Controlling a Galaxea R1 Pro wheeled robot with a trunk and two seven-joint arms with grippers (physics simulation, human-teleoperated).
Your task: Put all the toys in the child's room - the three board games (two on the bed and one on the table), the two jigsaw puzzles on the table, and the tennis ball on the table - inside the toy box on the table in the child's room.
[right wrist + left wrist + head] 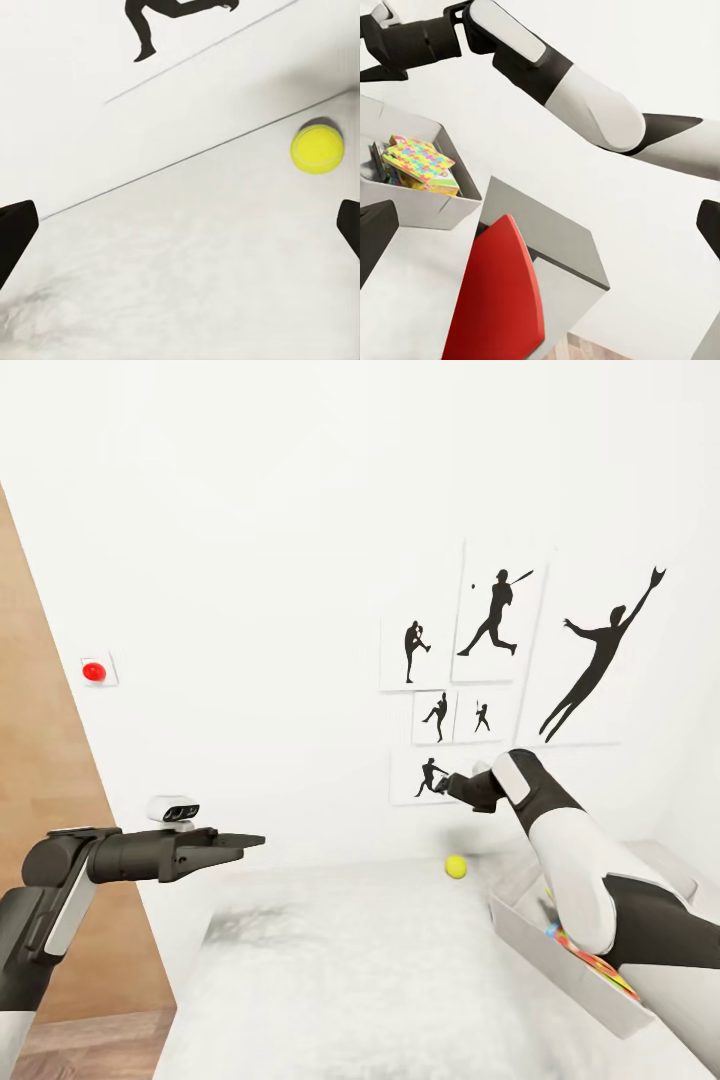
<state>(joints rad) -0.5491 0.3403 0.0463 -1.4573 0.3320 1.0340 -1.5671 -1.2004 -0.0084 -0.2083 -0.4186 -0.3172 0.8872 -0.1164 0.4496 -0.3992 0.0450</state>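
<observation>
While tennis ball (456,867) lies on worktop (350,970) near toy box (560,960), we hold right gripper (450,783) open, empty above ball; next: descend, close.

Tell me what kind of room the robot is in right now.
Likely a child's room: baseball-player silhouette pictures on the white wall, a tennis ball on the pale table, and a toy box holding colourful jigsaw puzzles.

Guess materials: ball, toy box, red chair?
Tennis ball: likely felt; matte yellow-green with a faint seam. Toy box: looks like plastic or painted board; flat pale grey walls, no grain. Red chair: probably moulded plastic; smooth, uniform, curved shell. All simulator renders, so textures hint only.
</observation>
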